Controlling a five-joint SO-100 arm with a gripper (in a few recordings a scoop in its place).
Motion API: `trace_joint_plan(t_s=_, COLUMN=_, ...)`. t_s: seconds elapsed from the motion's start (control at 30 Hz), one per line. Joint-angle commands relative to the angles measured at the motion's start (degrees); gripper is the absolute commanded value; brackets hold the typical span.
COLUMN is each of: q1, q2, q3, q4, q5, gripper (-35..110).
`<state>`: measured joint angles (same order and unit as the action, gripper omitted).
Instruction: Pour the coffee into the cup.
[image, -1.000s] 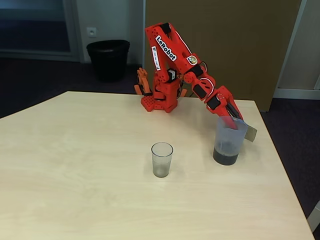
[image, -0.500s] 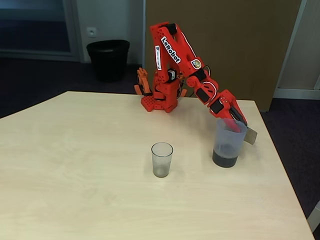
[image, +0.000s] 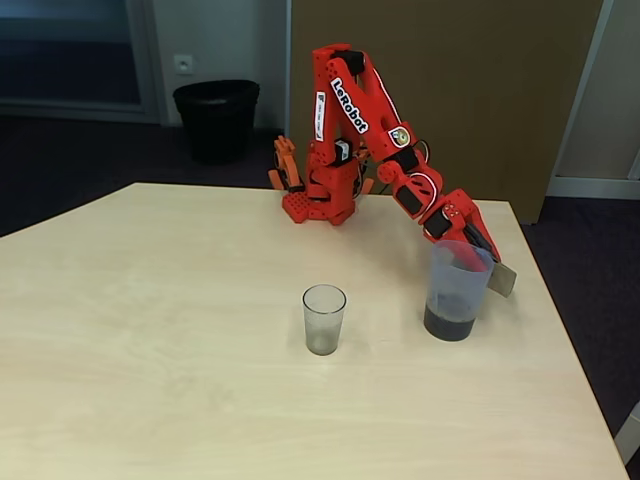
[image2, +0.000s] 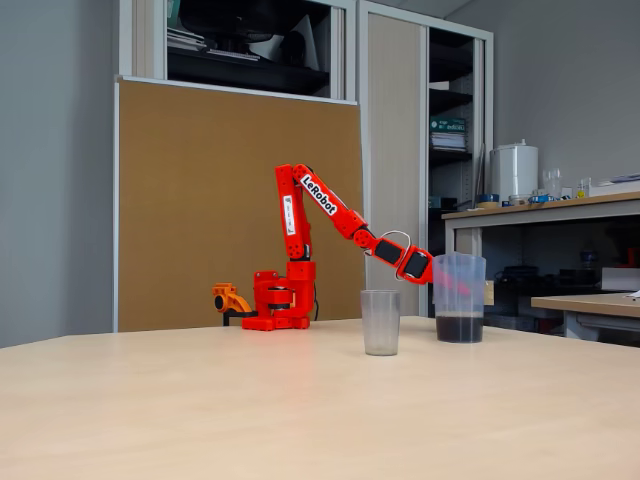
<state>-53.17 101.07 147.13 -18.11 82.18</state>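
On the pale wooden table (image: 150, 330) the red arm (image: 345, 95) stands at the far edge, its base bolted down, upper link rising nearly straight and then folding forward and down toward the right side in both fixed views. From the elbow the forearm slopes steeply down to the wrist, and the gripper (image: 470, 245) reaches the rim of the translucent jug (image: 458, 290). One red finger shows through the jug's wall, seemingly inside the rim, but whether the pincer is clamped on the wall I cannot tell.

From the low side-on view the jug (image2: 460, 298) stands upright on the tabletop, with the coffee (image2: 460, 328) lying dark in its bottom third; from the higher view the coffee (image: 449, 322) looks nearly black. A flat grey tab sticks out on the jug's right side.

To the left of the jug, well apart from it, the cup (image: 324, 319) stands upright toward the table's middle; in the side-on view the cup (image2: 380, 322) looks clear. A black bin (image: 216, 118) sits on the floor behind.
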Motion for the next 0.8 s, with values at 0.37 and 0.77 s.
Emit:
trace_joint_plan(t_s=0.37, q1=1.49, q2=0.18, q3=-1.67, q4=-3.25, q5=-1.93, gripper=0)
trace_joint_plan(t_s=0.77, q1=7.91, q2=7.82, q3=-4.04, q4=11.60, q5=-5.10, gripper=0)
